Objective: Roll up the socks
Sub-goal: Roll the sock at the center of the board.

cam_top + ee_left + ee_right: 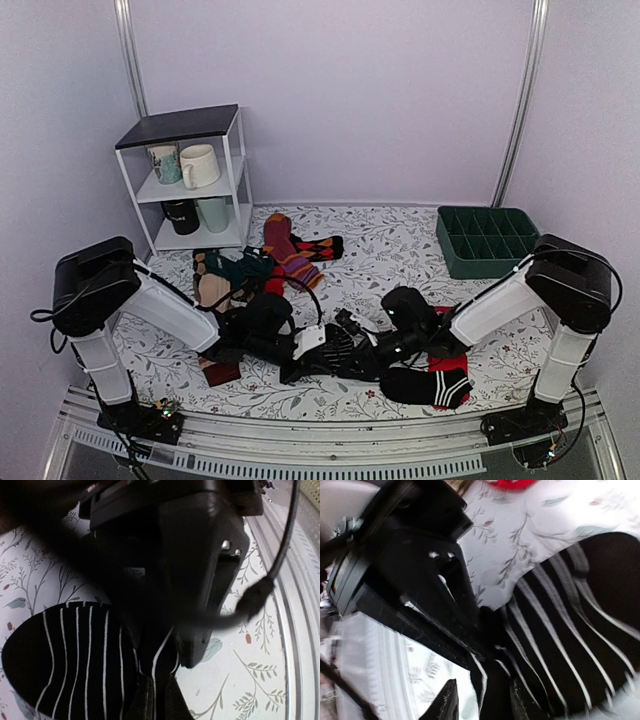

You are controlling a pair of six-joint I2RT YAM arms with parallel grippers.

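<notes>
The black sock with thin white stripes [345, 357] lies on the floral cloth near the front, between my two grippers. My left gripper [303, 352] is at its left end. In the left wrist view its jaws [159, 700] are shut on a bunched edge of the sock [75, 655]. My right gripper [385, 348] comes in from the right, close against the left one. In the right wrist view its fingers [482, 702] straddle a folded edge of the sock [570, 630], with a strip of cloth showing beside the left finger [447, 702].
A plain red sock [447, 357] and a black sock with white stripes near its end [435, 386] lie under the right arm. A pile of mixed socks [240, 275] lies at left centre. A white shelf with mugs [190, 180] stands back left, a green divided tray [487, 240] back right.
</notes>
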